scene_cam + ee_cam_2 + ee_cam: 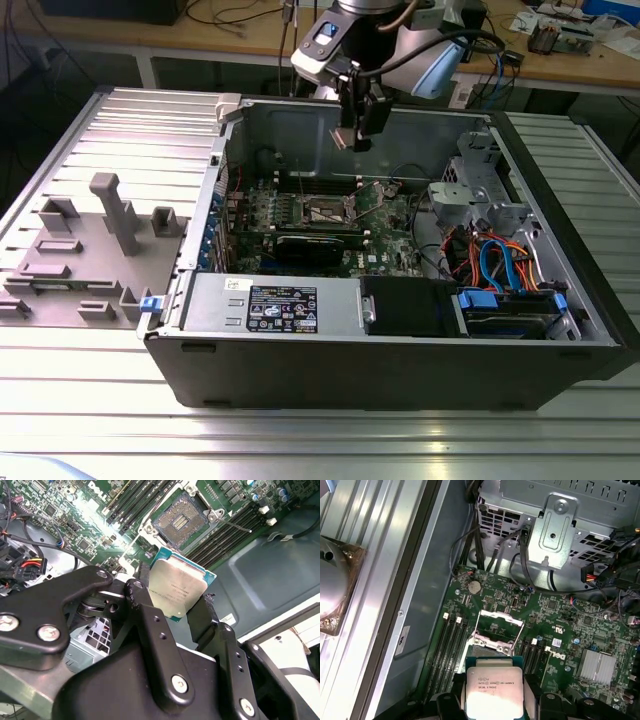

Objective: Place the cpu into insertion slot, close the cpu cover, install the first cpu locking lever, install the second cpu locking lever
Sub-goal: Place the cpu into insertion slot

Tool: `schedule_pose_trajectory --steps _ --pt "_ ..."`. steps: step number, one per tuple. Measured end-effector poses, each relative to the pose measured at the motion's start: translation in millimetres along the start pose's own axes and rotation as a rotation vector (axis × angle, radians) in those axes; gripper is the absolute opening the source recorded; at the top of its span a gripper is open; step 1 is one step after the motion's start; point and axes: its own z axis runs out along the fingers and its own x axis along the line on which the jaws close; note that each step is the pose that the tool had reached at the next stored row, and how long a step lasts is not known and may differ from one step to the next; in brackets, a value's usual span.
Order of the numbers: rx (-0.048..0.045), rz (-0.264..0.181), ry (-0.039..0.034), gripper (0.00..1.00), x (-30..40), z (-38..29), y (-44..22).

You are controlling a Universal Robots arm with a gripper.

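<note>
Exterior view's left: grey fixture block (110,215) on the ribbed table (320,440), not in play. Next, the open computer case (400,370). Over its middle hangs the gripper (357,130), clamped on the cpu (177,590), held in the air above the green board and clear of the insertion slot (330,210), so not seated yet. Black graphics card (320,243) sits just in front of the slot; drive cage (480,185) and cable bundle (495,260) are on the exterior view's right. Handling, my read: chip is light, thin, stiff, with a smooth metal lid that is likely slippery. It is fragile on the underside, and the slot contacts bend easily. Grip by opposite edges, keep it flat, no pressing. View differences: the second wrist view gives the fingers (150,615) on two opposite chip edges plus the slot's bare contact field (180,521). The first wrist view gives the chip's printed lid face (493,687) lined up near the slot frame (495,630). The exterior view gives height above the board.
</note>
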Motion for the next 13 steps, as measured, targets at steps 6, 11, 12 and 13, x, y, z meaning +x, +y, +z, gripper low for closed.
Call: schedule_pose_trajectory --steps 6,11,12,13 --pt "-0.0011 0.058 -0.0037 0.54 0.0 1.4 -0.1" --pt "-0.0015 0.084 -0.0055 0.54 0.0 1.9 -0.1" --pt "-0.0015 0.084 -0.0056 0.54 0.0 1.8 -0.1" --pt "-0.0015 0.084 -0.0056 0.54 0.0 1.8 -0.1"
